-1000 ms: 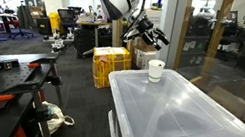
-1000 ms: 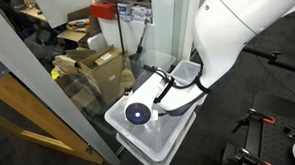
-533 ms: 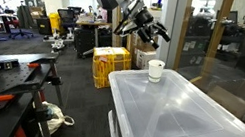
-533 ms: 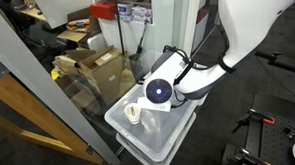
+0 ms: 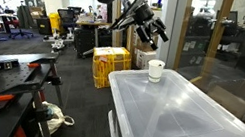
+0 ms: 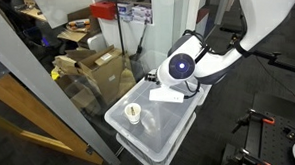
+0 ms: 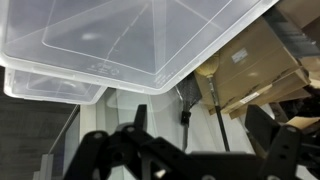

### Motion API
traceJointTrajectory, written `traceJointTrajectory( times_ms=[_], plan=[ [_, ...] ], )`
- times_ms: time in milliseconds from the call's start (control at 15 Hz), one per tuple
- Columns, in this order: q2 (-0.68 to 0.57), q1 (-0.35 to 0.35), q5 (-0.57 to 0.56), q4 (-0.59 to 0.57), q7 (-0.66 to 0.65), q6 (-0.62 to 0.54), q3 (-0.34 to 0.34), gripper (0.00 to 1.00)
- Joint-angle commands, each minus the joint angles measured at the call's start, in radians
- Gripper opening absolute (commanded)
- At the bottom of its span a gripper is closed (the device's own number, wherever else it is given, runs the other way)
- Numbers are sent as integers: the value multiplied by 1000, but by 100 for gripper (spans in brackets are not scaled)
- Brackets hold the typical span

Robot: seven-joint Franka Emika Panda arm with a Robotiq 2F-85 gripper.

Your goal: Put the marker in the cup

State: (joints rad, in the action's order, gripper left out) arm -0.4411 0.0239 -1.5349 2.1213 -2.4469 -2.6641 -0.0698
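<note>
One cup, one pincer spread wide and empty; marker seemingly in the cup.

I count a single white cup (image 5: 155, 70) in both exterior views, standing upright with its mouth up near a corner of the translucent bin (image 5: 189, 121) lid. My gripper (image 5: 154, 29) hangs above and beside the cup, apart from it, with nothing between its fingers (image 7: 268, 140). The marker looks to be inside the cup.
</note>
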Motion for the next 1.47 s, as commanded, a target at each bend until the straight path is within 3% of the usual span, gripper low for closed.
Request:
traceJointTrajectory(
  times_ms=[0, 267, 600, 667, 933, 1400],
  plan=[
    [55, 59, -18, 59, 168, -144, 7, 100],
    [64, 114, 37, 95, 447, -251, 2, 100],
    [72, 88, 210, 181, 844, -243, 24, 100],
    [75, 136, 229, 199, 924, -224, -28, 100],
    [97, 183, 381, 243, 1233, -198, -86, 100],
    [150, 261, 648, 242, 1731, -14, -193, 100]
  ],
)
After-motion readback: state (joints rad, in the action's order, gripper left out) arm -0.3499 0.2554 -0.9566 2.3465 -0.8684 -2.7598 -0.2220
